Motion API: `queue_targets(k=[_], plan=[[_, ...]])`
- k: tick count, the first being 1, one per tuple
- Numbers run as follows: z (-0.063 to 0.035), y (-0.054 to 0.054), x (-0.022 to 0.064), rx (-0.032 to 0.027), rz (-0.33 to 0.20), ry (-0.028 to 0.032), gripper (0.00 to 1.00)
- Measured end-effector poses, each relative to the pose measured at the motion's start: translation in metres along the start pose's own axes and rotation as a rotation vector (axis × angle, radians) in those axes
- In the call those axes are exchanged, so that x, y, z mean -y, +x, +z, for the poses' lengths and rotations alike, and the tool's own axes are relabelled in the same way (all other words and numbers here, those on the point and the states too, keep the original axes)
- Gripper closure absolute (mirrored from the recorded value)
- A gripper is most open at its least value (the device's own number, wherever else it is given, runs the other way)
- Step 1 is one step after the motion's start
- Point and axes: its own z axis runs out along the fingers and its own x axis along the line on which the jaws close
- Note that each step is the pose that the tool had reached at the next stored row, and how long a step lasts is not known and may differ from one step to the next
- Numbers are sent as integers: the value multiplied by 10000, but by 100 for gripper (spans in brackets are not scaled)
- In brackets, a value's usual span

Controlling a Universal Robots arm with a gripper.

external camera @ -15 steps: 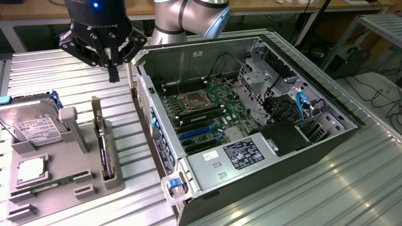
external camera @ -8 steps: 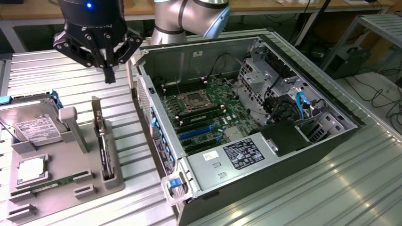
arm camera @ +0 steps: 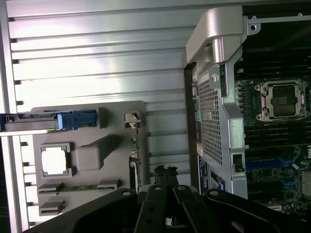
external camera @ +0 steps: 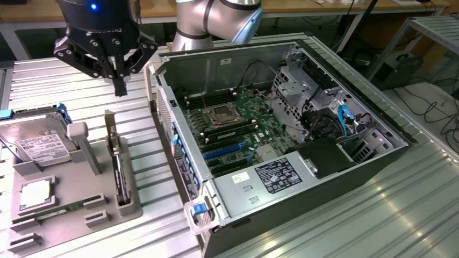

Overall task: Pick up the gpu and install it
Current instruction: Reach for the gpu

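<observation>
At nine o'clock from the computer case [external camera: 208, 64], the gpu [external camera: 119, 172] stands on edge in a grey fixture [external camera: 79, 185], its long axis running twelve-to-six. The empty gripper [external camera: 119, 80], fingers pressed together, hovers at the card's twelve. The wrist view adds the card's thin top edge [arm camera: 134, 160].

No legible txt or nos.

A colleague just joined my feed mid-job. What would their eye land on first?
The open PC case, its green motherboard bared, dominates the middle of the exterior view. At that view's upper left the black gripper hangs shut and empty above the ribbed table. Toward the lower left, a grey holder carries a hard drive and the gpu standing on edge.
</observation>
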Motion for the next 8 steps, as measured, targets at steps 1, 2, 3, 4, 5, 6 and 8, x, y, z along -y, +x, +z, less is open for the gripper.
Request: queue_targets(k=[1,2,3,4,5,6,8], plan=[[0,10,1,0,0,-1,89],[0,19,3,1,0,0,89],[-1,32,5,1,0,0,89],[-1,41,6,0,0,0,89],[-1,51,8,0,0,0,89],[-2,62,10,0,0,0,89],[-2,87,14,1,0,0,89]])
